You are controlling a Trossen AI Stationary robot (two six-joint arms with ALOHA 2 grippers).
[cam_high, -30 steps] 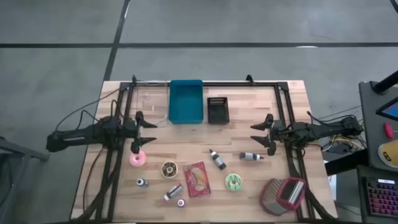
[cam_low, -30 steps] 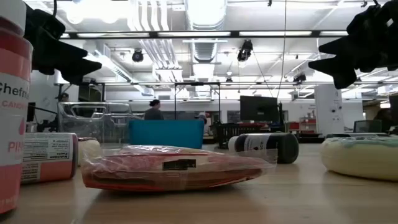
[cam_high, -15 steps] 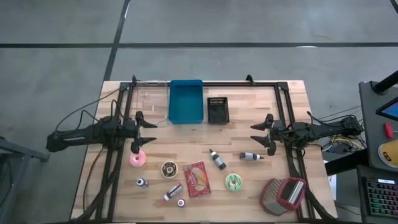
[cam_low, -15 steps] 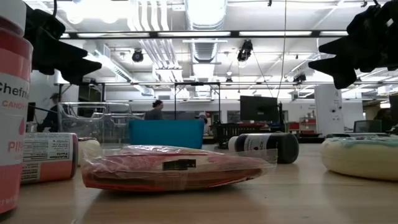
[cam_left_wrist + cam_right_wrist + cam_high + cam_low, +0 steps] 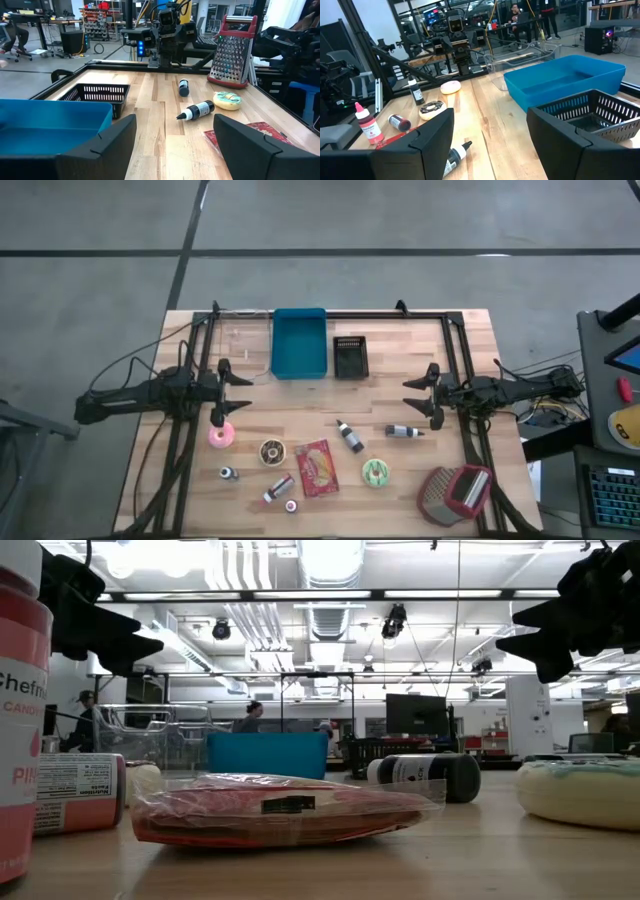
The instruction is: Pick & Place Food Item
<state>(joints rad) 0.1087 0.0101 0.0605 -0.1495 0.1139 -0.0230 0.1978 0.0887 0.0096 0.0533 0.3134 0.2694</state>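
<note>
At the left edge of the wooden table (image 5: 300, 420), the left gripper (image 5: 240, 393) hangs level above the boards with its two fingers spread apart and nothing between them. Across the table at the right edge, the right gripper (image 5: 412, 396) faces it, fingers likewise apart and empty.

Just below the left gripper in the high view lies a pink frosted doughnut (image 5: 221, 436). Farther toward the near edge sit a dark chocolate doughnut (image 5: 271, 451), a small jar (image 5: 229, 473), a red-labelled bottle lying on its side (image 5: 279, 487) and a small capped bottle (image 5: 291, 506). In the middle of the near half lies a red food packet in clear wrap (image 5: 317, 468), flat on the boards, well apart from both grippers. The low view shows the packet (image 5: 280, 808) in front.

Near the right gripper, a dark squeeze bottle (image 5: 404, 431) lies on its side, another dark squeeze bottle (image 5: 349, 435) lies tilted beside it, and a green frosted doughnut (image 5: 375, 472) sits below them. A red-handled box grater (image 5: 455, 492) stands at the near right corner.

At the far side of the table a blue bin (image 5: 299, 343) stands beside a black mesh basket (image 5: 350, 357); a clear container (image 5: 243, 340) sits left of the bin.

In the low view, people show far off in the room.
</note>
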